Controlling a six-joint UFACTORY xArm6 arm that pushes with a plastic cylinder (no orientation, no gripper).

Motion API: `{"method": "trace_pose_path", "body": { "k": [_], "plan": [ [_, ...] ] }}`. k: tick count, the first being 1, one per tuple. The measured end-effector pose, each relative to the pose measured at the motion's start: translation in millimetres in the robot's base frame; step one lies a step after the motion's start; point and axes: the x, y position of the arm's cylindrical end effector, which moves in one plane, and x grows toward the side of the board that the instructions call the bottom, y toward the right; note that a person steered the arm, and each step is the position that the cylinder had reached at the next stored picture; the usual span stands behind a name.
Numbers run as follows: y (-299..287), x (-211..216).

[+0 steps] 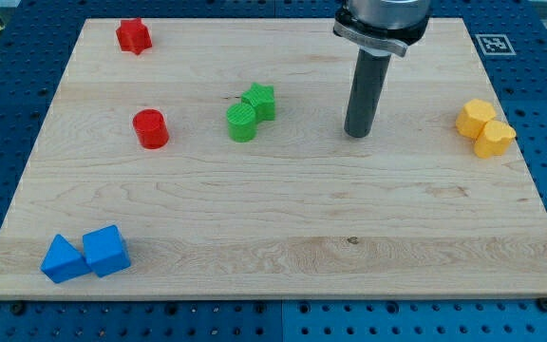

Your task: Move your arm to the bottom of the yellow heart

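Two yellow blocks touch at the view's right edge of the board: one [476, 117] nearer the top and one [494, 139] just below and right of it. I cannot tell which of them is the heart. My tip [356, 134] rests on the board in the upper middle, well to the left of the yellow pair, at about their height. It touches no block. The green blocks lie to its left.
A green star [260, 100] touches a green cylinder [241, 123] left of my tip. A red cylinder [150, 129] and a red star [133, 36] sit at the upper left. Two blue blocks [65, 259] [106, 250] sit at the bottom left. A marker tag [494, 44] lies off the board's top right.
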Motion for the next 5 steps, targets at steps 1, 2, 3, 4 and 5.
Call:
{"method": "trace_pose_path", "body": {
  "k": [1,2,3,4,5],
  "plan": [
    [11.6,10.2],
    [22.4,12.2],
    [24.9,33.1],
    [34.1,49.8],
    [77.1,59.8]
  ]
}}
